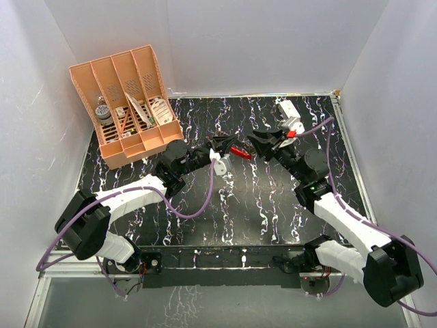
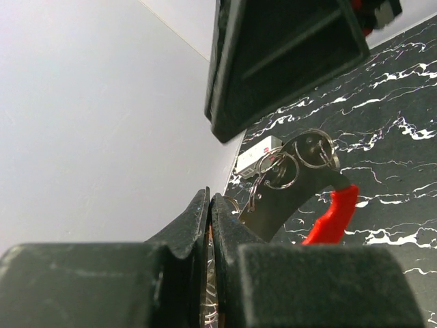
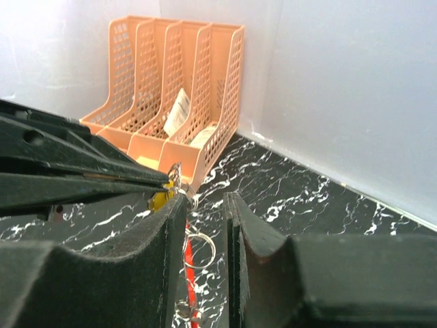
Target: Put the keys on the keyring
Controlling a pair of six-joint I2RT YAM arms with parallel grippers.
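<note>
The red keyring (image 1: 240, 152) hangs above the marble table between my two grippers. My left gripper (image 1: 220, 145) is shut on a thin silvery key (image 2: 208, 273) edge-on between its jaws (image 2: 210, 198). Beyond them a flat key (image 2: 280, 201) and silver split rings (image 2: 300, 156) hang with the red keyring (image 2: 333, 215). My right gripper (image 1: 261, 140) faces the left one, jaws a narrow gap apart (image 3: 205, 198). The red keyring (image 3: 186, 263) and a silver ring (image 3: 203, 249) show in that gap, close to the left finger. A yellow key head (image 3: 160, 198) sits at the left gripper's tips.
An orange file rack (image 1: 130, 102) stands at the back left, also in the right wrist view (image 3: 177, 89). A white box (image 1: 288, 108) lies at the back right behind the right gripper, against the wall (image 2: 258, 154). White walls enclose the table.
</note>
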